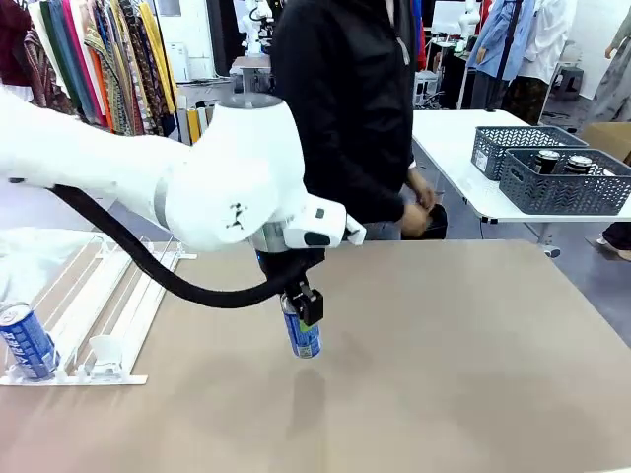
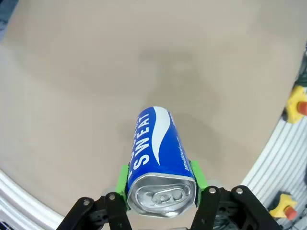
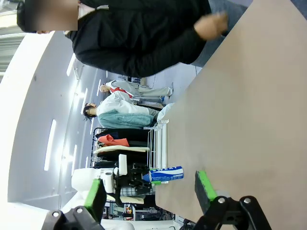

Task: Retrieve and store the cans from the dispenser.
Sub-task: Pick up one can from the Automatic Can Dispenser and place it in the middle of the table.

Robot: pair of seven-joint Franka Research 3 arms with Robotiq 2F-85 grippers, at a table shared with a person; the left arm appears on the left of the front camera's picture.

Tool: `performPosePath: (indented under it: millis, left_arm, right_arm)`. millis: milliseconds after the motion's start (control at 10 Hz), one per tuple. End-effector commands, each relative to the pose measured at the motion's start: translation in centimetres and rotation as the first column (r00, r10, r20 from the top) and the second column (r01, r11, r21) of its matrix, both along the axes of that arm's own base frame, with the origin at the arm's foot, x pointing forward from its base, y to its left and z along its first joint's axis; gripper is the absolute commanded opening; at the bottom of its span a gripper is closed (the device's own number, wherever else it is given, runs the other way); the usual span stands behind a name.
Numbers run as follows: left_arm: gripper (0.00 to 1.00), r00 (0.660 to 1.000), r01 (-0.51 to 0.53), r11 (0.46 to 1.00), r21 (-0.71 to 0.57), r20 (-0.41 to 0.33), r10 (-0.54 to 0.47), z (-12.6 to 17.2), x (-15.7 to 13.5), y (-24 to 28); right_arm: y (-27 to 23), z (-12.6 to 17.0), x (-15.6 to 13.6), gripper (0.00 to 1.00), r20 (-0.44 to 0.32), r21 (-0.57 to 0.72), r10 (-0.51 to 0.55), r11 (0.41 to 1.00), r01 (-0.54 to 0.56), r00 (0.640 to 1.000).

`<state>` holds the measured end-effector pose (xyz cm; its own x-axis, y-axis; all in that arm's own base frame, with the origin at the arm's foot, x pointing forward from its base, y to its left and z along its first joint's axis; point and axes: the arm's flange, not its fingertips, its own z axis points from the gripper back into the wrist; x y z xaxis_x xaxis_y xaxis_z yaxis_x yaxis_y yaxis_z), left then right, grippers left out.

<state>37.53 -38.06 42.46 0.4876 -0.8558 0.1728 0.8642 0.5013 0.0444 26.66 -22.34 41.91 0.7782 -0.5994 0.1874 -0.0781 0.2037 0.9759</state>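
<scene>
My left gripper (image 1: 302, 307) hangs over the middle of the brown table, shut on the top end of a blue can (image 1: 305, 338) with white lettering, held upright above the surface. The left wrist view shows the same can (image 2: 156, 148) squeezed between the green pads (image 2: 123, 184) of the left gripper (image 2: 160, 187), silver top toward the camera. At the left stands the white and clear dispenser (image 1: 108, 291), with another blue can (image 1: 27, 341) against its front stops. My right gripper (image 3: 149, 182) is open with nothing between its fingers, and its view takes in the held can (image 3: 167, 173) and the dispenser (image 3: 158, 136).
A person in a black jacket (image 1: 345, 99) stands at the far side, hands (image 1: 419, 209) near the table edge. On a white side table at the right are two grey lattice baskets (image 1: 562, 192) holding black cans (image 1: 547, 160). Bare tabletop lies right of the held can.
</scene>
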Motion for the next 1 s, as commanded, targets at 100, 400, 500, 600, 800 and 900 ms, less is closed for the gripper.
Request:
performPosePath:
  millis: [100, 400, 500, 600, 800, 900]
  left_arm:
    - [0.0, 0.996, 0.093, 0.995, 0.042, -0.014, -0.092, -1.2, 1.3, -1.0]
    - [0.0, 0.993, 0.091, 0.994, 0.062, -0.078, -0.086, -2.5, 2.5, -1.9]
    - [0.0, 0.994, 0.077, 0.995, 0.061, -0.084, -0.072, -2.4, 2.5, -2.0]
    - [0.0, 0.994, 0.068, 0.996, 0.06, -0.088, -0.062, -2.4, 2.6, -2.2]
    - [1.0, 0.994, 0.055, 0.997, 0.062, -0.099, -0.049, -2.4, 2.9, -2.1]
    - [1.0, 0.994, 0.05, 0.997, 0.062, -0.101, -0.043, -2.3, 2.8, -2.0]
  right_arm:
    - [-0.1, 0.2, 0.0, 1.0, 0.01, -0.004, 0.005, 1.0, -0.005, 1.0]
    - [-0.1, 0.2, 0.0, 1.0, 0.01, -0.004, 0.005, 1.0, -0.005, 1.0]
    - [-0.1, 0.2, 0.0, 1.0, 0.01, -0.004, 0.005, 1.0, -0.005, 1.0]
    - [-0.1, 0.2, 0.0, 1.0, 0.01, -0.004, 0.005, 1.0, -0.005, 1.0]
    - [-0.1, 0.2, 0.0, 1.0, 0.01, -0.004, 0.005, 1.0, -0.005, 1.0]
    - [-0.1, 0.2, 0.0, 1.0, 0.01, -0.004, 0.005, 1.0, -0.005, 1.0]
